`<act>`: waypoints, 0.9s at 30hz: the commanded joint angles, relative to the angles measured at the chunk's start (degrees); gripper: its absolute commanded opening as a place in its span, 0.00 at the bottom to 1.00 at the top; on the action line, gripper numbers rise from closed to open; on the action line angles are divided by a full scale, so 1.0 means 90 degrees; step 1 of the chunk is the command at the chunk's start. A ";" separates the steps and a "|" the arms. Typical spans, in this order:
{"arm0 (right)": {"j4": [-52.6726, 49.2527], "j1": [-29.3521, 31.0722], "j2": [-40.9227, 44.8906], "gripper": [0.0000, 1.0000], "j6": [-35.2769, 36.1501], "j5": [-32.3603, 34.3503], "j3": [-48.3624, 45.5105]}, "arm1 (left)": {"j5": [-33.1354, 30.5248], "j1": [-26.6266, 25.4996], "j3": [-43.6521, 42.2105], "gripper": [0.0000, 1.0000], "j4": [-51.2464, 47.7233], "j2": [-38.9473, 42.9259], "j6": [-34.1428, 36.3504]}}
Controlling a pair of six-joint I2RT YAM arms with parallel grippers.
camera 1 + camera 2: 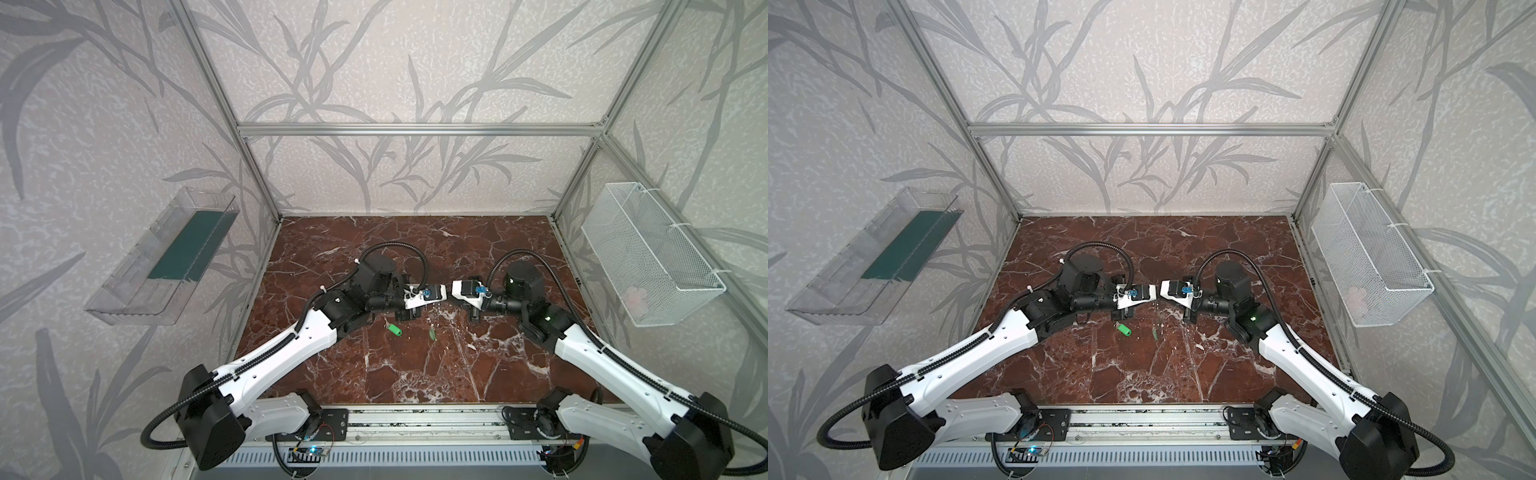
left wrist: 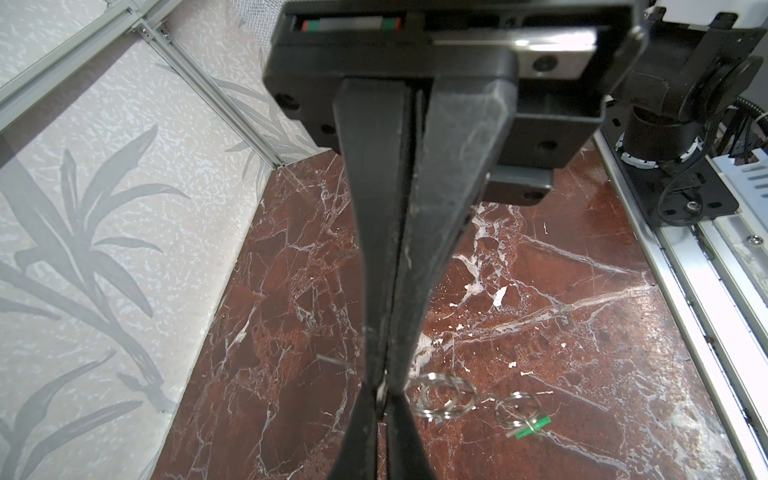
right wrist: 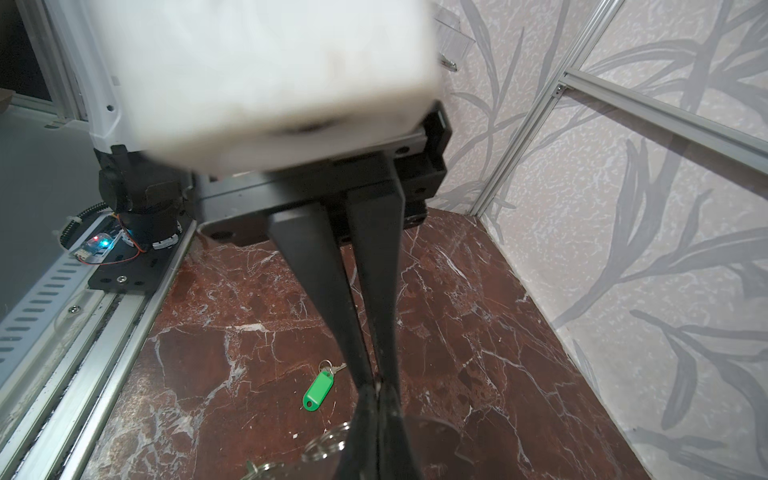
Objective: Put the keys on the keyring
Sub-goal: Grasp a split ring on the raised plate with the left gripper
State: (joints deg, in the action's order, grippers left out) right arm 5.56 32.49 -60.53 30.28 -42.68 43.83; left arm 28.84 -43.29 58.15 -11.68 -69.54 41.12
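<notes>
The keyring [image 2: 442, 399], linked silver wire rings, lies on the red marble beside my left gripper [image 2: 380, 391]. That gripper is shut, with a sliver of bright wire pinched between its tips. One of the keys, a green tag [image 2: 532, 428] seen edge-on, hangs on a small ring next to the keyring and shows in both top views [image 1: 432, 334] [image 1: 1155, 333]. The other green tag [image 1: 394, 331] [image 1: 1124, 330] [image 3: 318, 390] lies flat and apart. My right gripper [image 3: 378, 386] is shut at the marble; I cannot tell whether it pinches anything. The keyring [image 3: 328, 444] looks blurred there.
A clear bin [image 1: 166, 257] hangs on the left wall and a white mesh basket [image 1: 648, 249] on the right wall. An aluminium rail [image 1: 415, 419] with both arm bases runs along the front edge. The two wrist heads nearly touch over mid-table.
</notes>
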 commanded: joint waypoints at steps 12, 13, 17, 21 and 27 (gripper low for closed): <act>0.0446 -0.0140 0.0884 0.31 -0.0210 0.0768 -0.0492 | 0.0138 -0.0044 -0.0127 0.00 0.0708 0.0313 -0.0429; 0.0382 -0.0134 0.0964 0.31 -0.0202 0.0808 -0.0522 | 0.0174 -0.0044 -0.0115 0.00 0.0689 0.0328 -0.0447; 0.0200 -0.0135 0.1183 0.25 -0.0228 0.0830 -0.0626 | 0.0331 -0.0052 -0.0099 0.00 0.0686 0.0352 -0.0488; 0.0222 -0.0135 0.1153 0.23 -0.0332 0.0628 -0.0613 | 0.0441 -0.0044 -0.0102 0.00 0.0705 0.0378 -0.0577; 0.0391 -0.0142 0.0966 0.22 -0.0435 0.0438 -0.0550 | 0.0548 -0.0047 -0.0092 0.00 0.0742 0.0425 -0.0664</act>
State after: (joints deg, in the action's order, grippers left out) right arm 8.29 31.38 -51.51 27.64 -37.08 38.68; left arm 31.73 -43.51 57.23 -6.98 -67.72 35.73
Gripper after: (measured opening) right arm 0.219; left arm 0.048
